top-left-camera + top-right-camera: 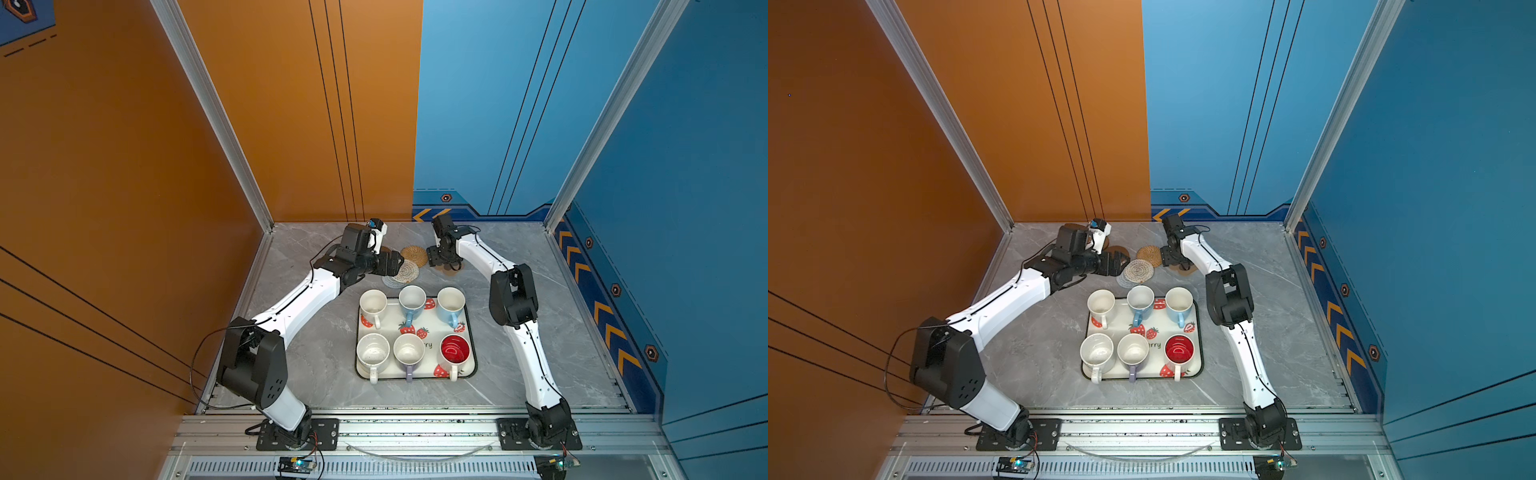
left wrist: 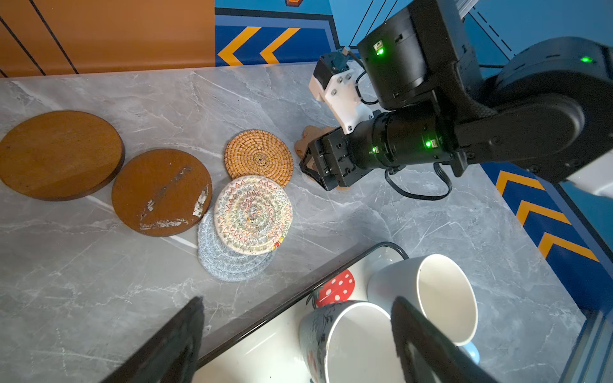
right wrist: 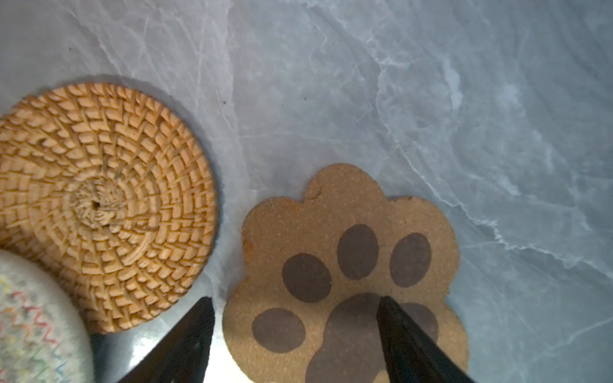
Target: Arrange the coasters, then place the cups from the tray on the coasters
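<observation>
Six coasters lie behind the tray: two brown discs (image 2: 61, 154) (image 2: 161, 192), a rattan round (image 2: 258, 157), a cream woven one (image 2: 252, 214) lying partly over a grey one (image 2: 232, 265), and a paw-print one (image 3: 348, 265). My right gripper (image 3: 295, 318) is open low over the paw-print coaster, with one finger over its big pad and the other beside its edge. My left gripper (image 2: 298, 331) is open above the tray's far rim (image 2: 282, 315) and a light blue cup (image 2: 431, 295). Six cups stand on the strawberry tray (image 1: 434, 332), among them a red-inside one (image 1: 455, 349).
The grey marble table (image 1: 311, 353) ends at orange and blue walls behind and at the sides. An aluminium rail (image 1: 415, 428) carries both arm bases at the front. The right forearm (image 1: 482, 253) slants over the table right of the coasters.
</observation>
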Action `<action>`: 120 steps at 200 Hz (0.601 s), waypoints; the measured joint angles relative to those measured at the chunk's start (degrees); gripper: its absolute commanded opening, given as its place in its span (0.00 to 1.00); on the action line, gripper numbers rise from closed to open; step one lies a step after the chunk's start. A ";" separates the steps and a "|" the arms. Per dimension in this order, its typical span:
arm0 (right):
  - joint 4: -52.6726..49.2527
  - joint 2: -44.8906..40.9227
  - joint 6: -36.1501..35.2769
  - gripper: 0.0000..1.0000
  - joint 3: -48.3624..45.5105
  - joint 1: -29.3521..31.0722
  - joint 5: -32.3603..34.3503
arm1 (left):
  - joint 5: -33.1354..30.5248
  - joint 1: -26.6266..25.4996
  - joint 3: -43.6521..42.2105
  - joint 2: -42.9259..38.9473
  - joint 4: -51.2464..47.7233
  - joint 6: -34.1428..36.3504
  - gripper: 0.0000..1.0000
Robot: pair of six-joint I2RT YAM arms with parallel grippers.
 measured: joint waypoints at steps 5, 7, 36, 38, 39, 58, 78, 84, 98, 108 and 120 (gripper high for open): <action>-0.15 0.04 -0.02 0.76 0.00 0.00 0.00 | 0.00 -0.04 0.00 0.00 0.00 0.00 0.89; -0.22 0.11 -0.02 0.76 0.00 0.00 0.00 | 0.00 -0.07 0.00 0.00 0.00 0.00 0.89; -0.39 0.22 -0.07 0.77 0.07 0.04 0.15 | 0.00 -0.28 0.00 0.00 0.00 0.00 0.90; -0.39 0.22 -0.07 0.77 0.07 0.04 0.15 | -0.02 -0.31 0.00 0.00 0.00 0.00 0.89; -0.39 0.22 -0.07 0.77 0.07 0.04 0.15 | -0.02 -0.31 0.00 0.00 0.00 0.00 0.89; -0.42 0.22 -0.09 0.77 0.07 0.07 0.17 | -0.07 -0.37 0.00 0.00 0.00 0.00 0.90; -0.46 0.24 -0.09 0.76 0.07 0.04 0.17 | -0.22 -0.50 0.00 0.00 0.00 0.02 0.90; -0.52 0.24 -0.09 0.76 0.07 0.02 0.17 | -0.22 -0.52 0.00 0.00 0.00 0.00 0.90; -0.83 0.24 -0.09 0.76 0.07 -0.13 0.17 | -0.37 -0.57 0.00 0.00 0.00 0.02 0.90; -0.85 0.24 -0.09 0.76 0.07 -0.31 0.15 | -0.44 -0.59 0.00 -0.02 0.00 0.00 0.90; -0.90 0.24 -0.09 0.76 0.07 -0.59 0.11 | -0.63 -0.59 0.00 -0.02 0.00 0.02 0.90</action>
